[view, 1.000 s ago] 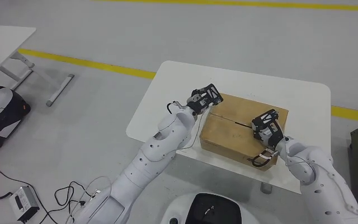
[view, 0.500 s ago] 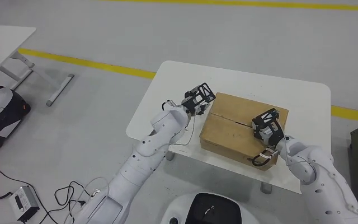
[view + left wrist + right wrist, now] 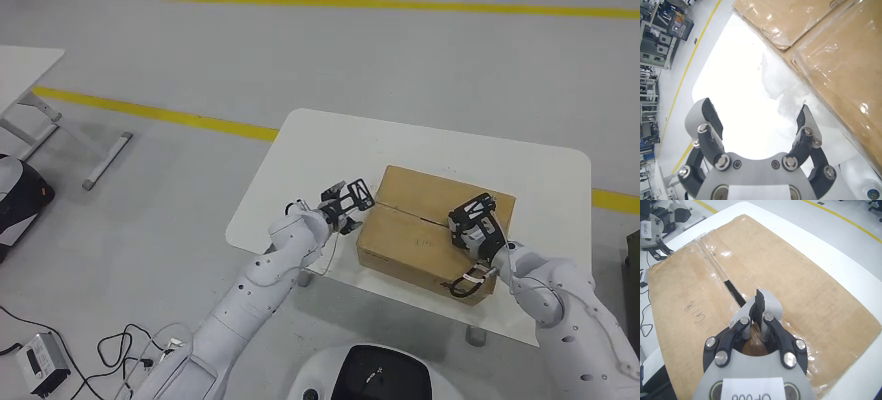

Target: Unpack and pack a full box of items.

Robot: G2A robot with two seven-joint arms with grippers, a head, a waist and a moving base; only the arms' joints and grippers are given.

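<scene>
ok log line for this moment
box: flaps down, on table | left gripper: open, beside box | right gripper: shut, over top seam

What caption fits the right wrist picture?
Shut right gripper over the seam of a cardboard box on a white table.

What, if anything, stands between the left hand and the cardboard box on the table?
Nothing visible does. The left hand is open beside one end of the cardboard box, with bare white table between them. The right hand is shut above the box's top seam.
</scene>
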